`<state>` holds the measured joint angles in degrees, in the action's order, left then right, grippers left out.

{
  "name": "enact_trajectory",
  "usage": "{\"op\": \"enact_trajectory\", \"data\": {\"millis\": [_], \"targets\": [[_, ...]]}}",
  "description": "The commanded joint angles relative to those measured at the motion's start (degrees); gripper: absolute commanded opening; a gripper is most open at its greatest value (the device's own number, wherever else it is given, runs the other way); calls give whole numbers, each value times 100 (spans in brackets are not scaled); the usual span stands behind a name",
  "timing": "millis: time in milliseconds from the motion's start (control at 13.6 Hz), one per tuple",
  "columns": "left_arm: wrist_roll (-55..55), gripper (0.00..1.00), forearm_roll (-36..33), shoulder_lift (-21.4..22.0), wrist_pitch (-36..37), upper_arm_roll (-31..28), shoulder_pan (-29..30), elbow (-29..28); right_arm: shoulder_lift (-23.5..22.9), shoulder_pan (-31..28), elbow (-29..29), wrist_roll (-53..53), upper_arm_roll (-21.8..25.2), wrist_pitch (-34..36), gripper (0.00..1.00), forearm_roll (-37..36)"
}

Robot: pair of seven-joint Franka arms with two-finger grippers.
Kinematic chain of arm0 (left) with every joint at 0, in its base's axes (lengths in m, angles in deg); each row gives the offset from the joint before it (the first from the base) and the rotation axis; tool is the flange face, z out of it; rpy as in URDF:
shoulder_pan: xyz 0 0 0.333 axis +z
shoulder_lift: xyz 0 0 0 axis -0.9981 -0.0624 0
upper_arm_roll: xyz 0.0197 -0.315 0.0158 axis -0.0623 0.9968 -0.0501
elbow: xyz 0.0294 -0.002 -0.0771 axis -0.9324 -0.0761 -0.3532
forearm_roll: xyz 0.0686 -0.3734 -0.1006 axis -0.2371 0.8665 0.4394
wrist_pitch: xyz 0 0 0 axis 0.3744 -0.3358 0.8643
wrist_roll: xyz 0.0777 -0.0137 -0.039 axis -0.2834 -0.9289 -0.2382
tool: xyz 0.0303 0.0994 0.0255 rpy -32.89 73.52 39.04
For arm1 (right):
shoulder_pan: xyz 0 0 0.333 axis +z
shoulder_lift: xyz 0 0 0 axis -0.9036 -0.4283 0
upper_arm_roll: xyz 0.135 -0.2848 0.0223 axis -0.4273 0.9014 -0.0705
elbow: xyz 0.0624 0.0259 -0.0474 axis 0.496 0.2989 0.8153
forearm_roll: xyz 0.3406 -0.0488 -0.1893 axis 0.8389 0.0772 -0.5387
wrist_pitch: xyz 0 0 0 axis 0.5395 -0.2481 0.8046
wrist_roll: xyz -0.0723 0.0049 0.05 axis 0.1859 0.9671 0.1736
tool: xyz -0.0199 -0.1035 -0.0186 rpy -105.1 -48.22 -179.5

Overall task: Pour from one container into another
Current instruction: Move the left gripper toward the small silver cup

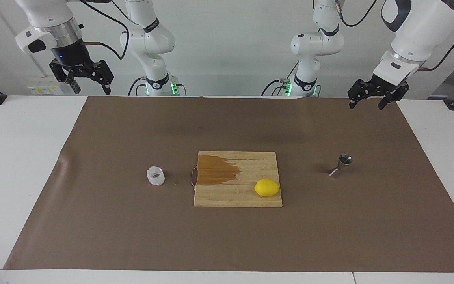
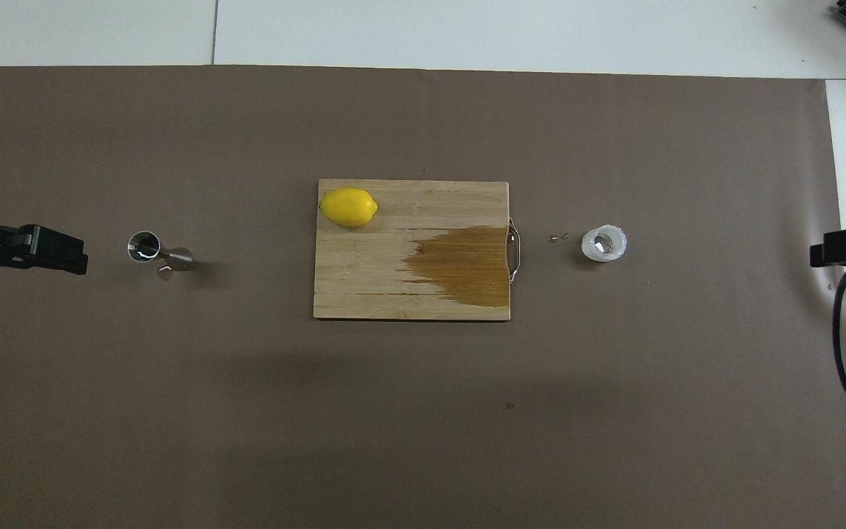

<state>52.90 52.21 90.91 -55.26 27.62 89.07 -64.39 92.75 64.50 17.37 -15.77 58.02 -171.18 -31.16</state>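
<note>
facing: high, toward robots | overhead: steeply down | shared: cutting board

A plain white wall rises past the white table, which a brown paper sheet covers.

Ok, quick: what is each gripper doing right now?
Left gripper: open, empty, raised above the brown paper mat's edge.
Right gripper: open, empty, raised, waiting.

I see a white table under a brown paper sheet. On the sheet, a wooden cutting board sits mid-table — the glass cup beside its handle end, the steel jigger toward the left arm's end.
</note>
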Motion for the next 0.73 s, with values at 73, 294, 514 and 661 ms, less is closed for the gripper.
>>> {"op": "enact_trajectory", "data": {"millis": [73, 294, 514, 661], "targets": [[276, 100, 15, 448, -369, -31, 34, -683, 67, -39, 50, -87, -22, 55, 100, 71], [1461, 100, 566, 396, -669, -66, 209, -745, 67, -39, 50, -87, -22, 64, 100, 71], [1972, 100, 1155, 212, -669, -66, 656, -710, 67, -39, 50, -87, -22, 55, 100, 71], [2542, 100, 1560, 27, -678, -66, 929, -675, 67, -39, 50, -87, -22, 64, 100, 71]]}}
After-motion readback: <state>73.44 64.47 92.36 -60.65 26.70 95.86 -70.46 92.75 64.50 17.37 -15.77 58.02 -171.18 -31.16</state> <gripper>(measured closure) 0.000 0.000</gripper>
